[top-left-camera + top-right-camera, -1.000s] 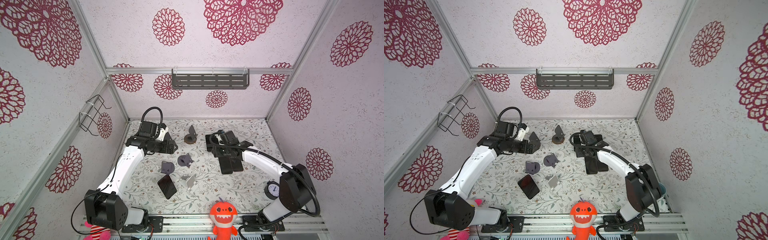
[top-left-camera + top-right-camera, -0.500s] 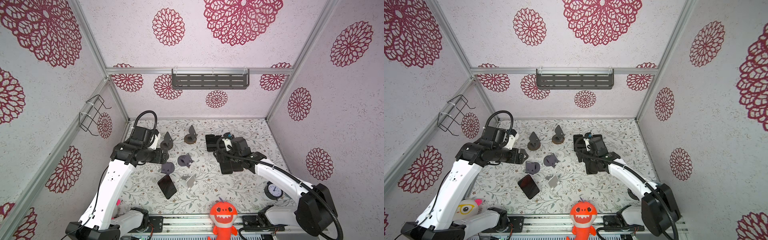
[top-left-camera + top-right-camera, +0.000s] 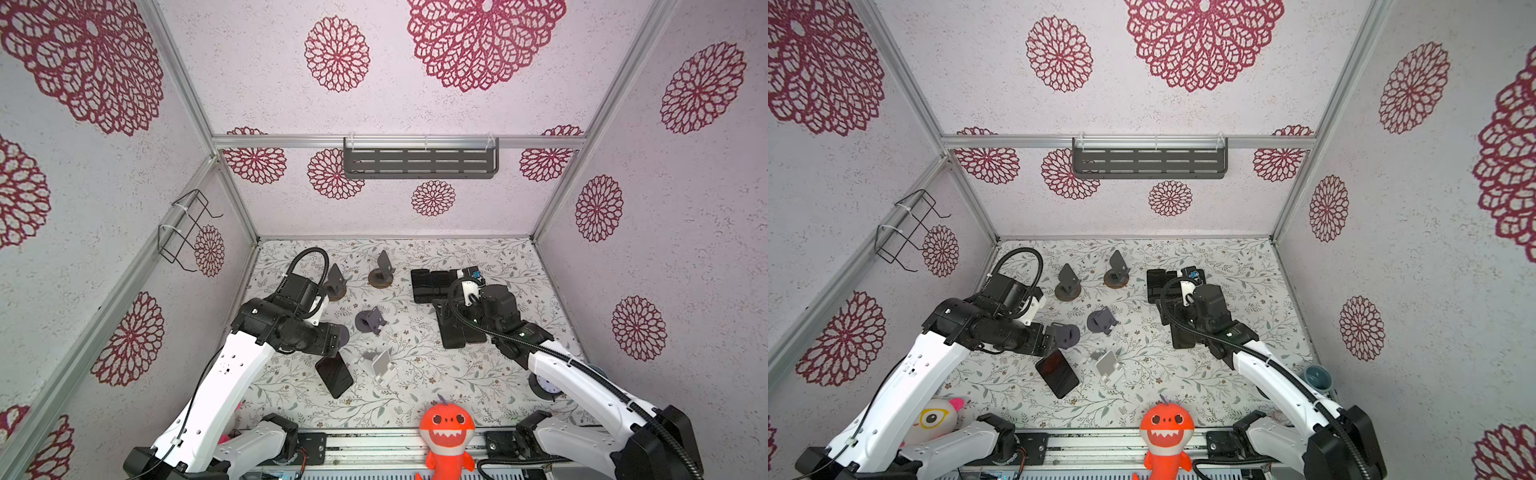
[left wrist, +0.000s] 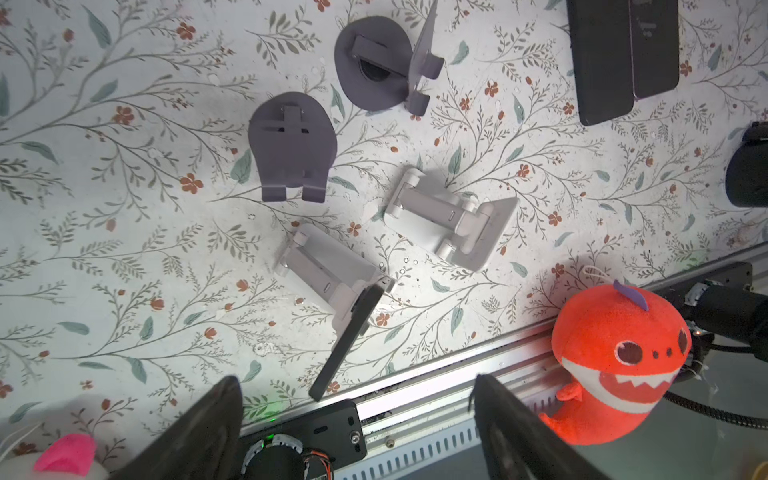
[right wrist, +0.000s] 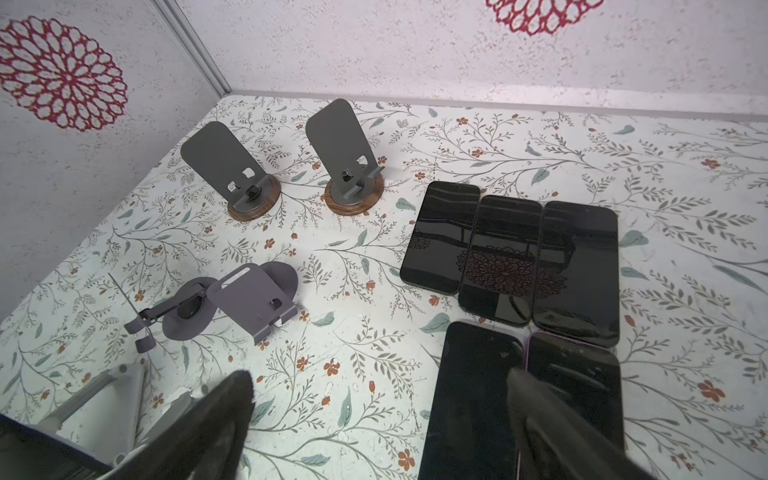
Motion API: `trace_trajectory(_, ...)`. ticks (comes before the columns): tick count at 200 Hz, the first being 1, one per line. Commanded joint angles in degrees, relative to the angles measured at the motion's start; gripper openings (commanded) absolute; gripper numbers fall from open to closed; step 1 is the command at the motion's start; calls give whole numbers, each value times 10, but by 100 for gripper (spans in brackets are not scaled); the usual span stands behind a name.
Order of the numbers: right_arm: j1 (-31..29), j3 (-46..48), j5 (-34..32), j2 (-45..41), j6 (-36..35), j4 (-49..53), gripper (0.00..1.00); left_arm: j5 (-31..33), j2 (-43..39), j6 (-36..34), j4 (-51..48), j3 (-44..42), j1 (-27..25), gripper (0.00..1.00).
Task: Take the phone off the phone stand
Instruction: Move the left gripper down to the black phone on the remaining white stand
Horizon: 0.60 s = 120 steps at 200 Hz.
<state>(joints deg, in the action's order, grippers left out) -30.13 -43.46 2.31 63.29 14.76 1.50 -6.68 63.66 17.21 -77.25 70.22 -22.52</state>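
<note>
One phone point(image 4: 349, 340) leans on white stand point(image 4: 320, 270). L gripper point(image 4: 355, 382) spread wide, empty, hovers over it; R gripper point(image 5: 380, 376) also spread, empty, over five flat phones point(image 5: 507, 257).

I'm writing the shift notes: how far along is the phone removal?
Done: five phones lie flat together on the table, and the other stands are empty. In hand: nothing is gripped. The left gripper hovers open over the last phone, and the right gripper is open above the flat ones. Left: lift that phone off its white stand.
</note>
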Motion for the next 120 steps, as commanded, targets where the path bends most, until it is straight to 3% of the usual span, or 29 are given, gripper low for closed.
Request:
trace_trajectory(1,6,-4,18,1,21,-9,92,-14,7,5,11,-16,-3,88)
trace_trajectory(31,12,-8,13,8,25,6,91,-15,16,23,25,-37,-3,72)
trace_trajectory(94,20,0,14,5,30,-3,91,-28,16,32,57,-86,-2,62)
trace_trajectory(120,22,2,16,7,30,-1,91,-30,20,31,66,-93,-1,52)
